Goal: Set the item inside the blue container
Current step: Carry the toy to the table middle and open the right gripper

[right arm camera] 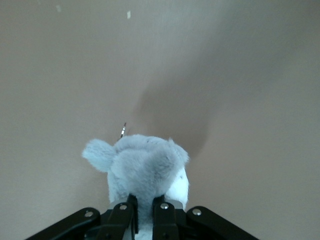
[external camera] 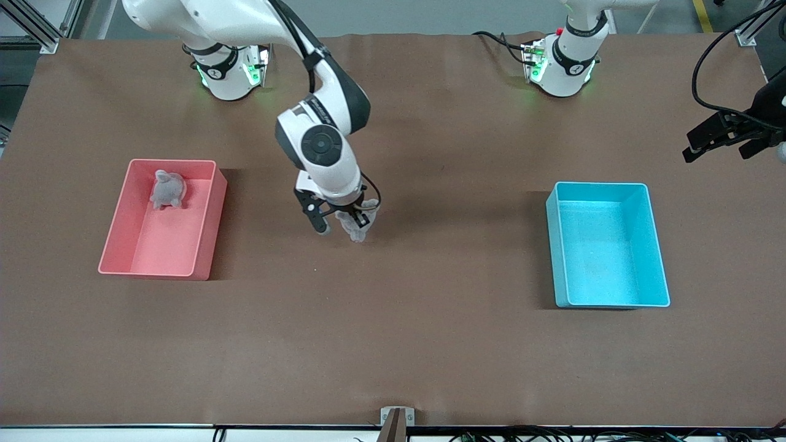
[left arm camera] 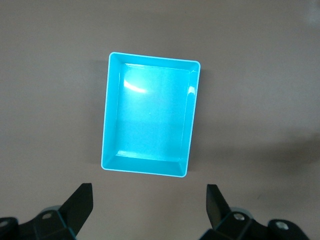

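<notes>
**Right gripper carrying plush over mid-desk**

The right gripper (external camera: 339,222) is hanging between the pink rectangular plastic bin (external camera: 212,212) and the light cyan-blue rectangular plastic bin (external camera: 657,245), fingers clamped on a small grey plush toy (right arm camera: 145,170), partly hidden. The left gripper (external camera: 718,140) is waiting near the blue bin, fingers apart, arm cut off.

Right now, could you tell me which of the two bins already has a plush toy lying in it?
The pink bin, toward the right arm's end of the table, holds a grey plush toy. The blue container has nothing in it.
</notes>
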